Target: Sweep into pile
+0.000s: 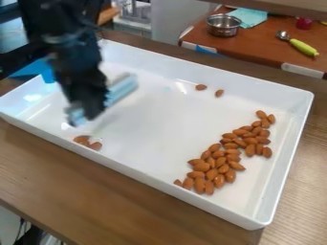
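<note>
- Gripper [96,112], blurred over the left part of the white tray [256,88], looks clamped on a light-blue bar [123,89]; if that hold is loose, the bar could twist once it meets resistance.
- Main pile [212,174] of almonds lies in a long band at the tray's right end; a hard push could spread it along the wall instead of gathering it.
- Two stray almonds [201,87] sit near the far wall; a stroke set too far inward would miss them.
- A small cluster [83,139] rests by the near wall; the bar might catch on that wall and leave it behind.
- Held too high, the bar would skim over everything.
</note>
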`<state>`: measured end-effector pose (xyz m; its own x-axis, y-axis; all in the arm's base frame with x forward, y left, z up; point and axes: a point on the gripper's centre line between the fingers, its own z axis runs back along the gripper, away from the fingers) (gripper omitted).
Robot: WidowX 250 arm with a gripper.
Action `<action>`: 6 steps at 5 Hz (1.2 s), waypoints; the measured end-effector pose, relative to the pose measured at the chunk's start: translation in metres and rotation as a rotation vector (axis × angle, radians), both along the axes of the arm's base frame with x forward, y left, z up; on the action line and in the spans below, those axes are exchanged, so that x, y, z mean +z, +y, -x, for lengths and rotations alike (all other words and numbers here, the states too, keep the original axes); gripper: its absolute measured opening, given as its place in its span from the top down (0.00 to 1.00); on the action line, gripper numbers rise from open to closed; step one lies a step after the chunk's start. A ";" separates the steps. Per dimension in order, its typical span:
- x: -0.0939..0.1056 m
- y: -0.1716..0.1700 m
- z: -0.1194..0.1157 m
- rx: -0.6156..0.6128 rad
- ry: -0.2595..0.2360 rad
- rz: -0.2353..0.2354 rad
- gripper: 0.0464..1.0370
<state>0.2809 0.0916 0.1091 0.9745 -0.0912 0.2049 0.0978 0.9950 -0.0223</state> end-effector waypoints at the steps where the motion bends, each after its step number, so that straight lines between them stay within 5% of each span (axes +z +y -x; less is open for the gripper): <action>1: -0.011 0.015 0.003 -0.042 -0.025 -0.093 0.66; 3: -0.031 0.015 0.009 -0.076 -0.053 -0.211 0.66; 4: -0.033 -0.006 0.009 -0.068 -0.051 -0.215 0.66; 6: -0.034 -0.070 0.014 -0.066 0.005 -0.135 0.66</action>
